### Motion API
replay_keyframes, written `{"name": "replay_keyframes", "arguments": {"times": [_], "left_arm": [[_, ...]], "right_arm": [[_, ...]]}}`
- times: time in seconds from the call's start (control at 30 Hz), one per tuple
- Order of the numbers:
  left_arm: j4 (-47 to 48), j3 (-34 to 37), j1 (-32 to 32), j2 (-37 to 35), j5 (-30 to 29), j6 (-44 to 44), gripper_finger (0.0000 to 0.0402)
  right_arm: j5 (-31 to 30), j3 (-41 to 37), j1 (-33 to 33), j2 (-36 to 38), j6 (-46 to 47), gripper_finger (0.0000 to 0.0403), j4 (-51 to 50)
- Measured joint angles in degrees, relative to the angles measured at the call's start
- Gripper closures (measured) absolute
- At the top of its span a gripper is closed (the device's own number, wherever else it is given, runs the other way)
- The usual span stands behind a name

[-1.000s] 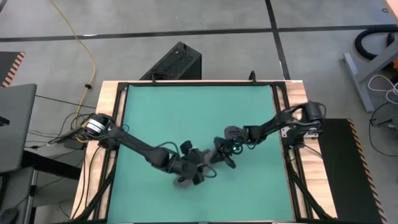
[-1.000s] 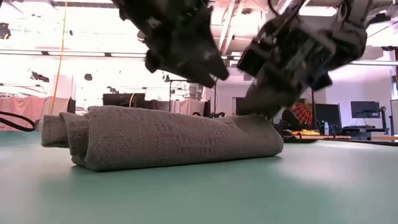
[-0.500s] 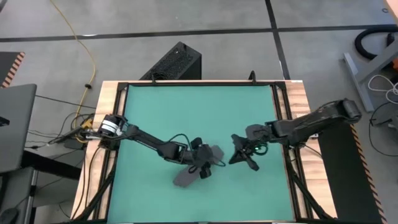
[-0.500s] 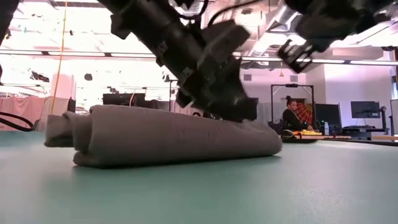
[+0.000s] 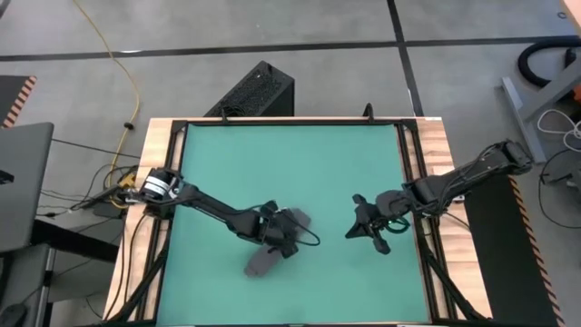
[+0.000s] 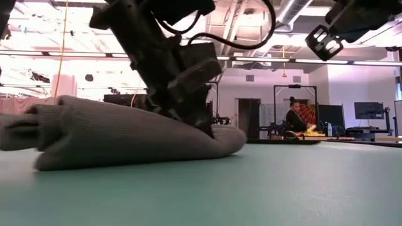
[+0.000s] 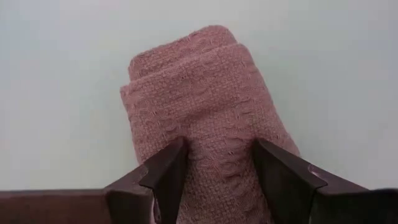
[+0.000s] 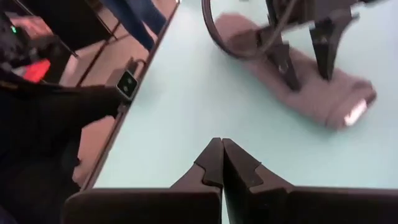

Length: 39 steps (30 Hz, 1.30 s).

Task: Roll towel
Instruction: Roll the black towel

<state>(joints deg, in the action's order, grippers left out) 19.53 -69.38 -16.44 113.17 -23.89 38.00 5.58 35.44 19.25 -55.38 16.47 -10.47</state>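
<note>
The dark grey towel (image 5: 259,262) lies rolled up on the teal mat (image 5: 290,154), slanting from near left to far right; it also shows in the low view (image 6: 119,135) and the left wrist view (image 7: 193,93). My left gripper (image 5: 283,233) stands over the roll's far right part and is part open. My right gripper (image 5: 363,229) is shut and empty, raised above the mat to the right of the towel; its closed fingertips show in the right wrist view (image 8: 221,155). My left gripper has its two fingers (image 7: 168,171) on top of the roll (image 7: 214,165), near its far right end. The fingers come slanting down from the left and lie across the roll. The roll rests on the mat along its length.
A black frame (image 5: 413,173) on a wooden border rims the mat. Bare mat lies at the far side and between towel and right gripper. A black box (image 5: 259,91) stands on the floor beyond the far edge. A person (image 6: 294,119) sits far off in the room.
My right gripper has drawn away from the towel toward the table's right edge and risen. My left gripper has come down onto the roll, and the roll has slid and turned a little on the mat, showing nearer and farther left in the low view.
</note>
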Motion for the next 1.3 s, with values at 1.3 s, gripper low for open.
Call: {"name": "replay_keyframes", "arguments": {"times": [1.3], "left_arm": [[36.1,0.3,-12.8,-12.4,10.2,45.2,0.0221]], "right_arm": [[0.3,0.0,-0.5,-0.1,1.6,0.0382,-2.6]]}}
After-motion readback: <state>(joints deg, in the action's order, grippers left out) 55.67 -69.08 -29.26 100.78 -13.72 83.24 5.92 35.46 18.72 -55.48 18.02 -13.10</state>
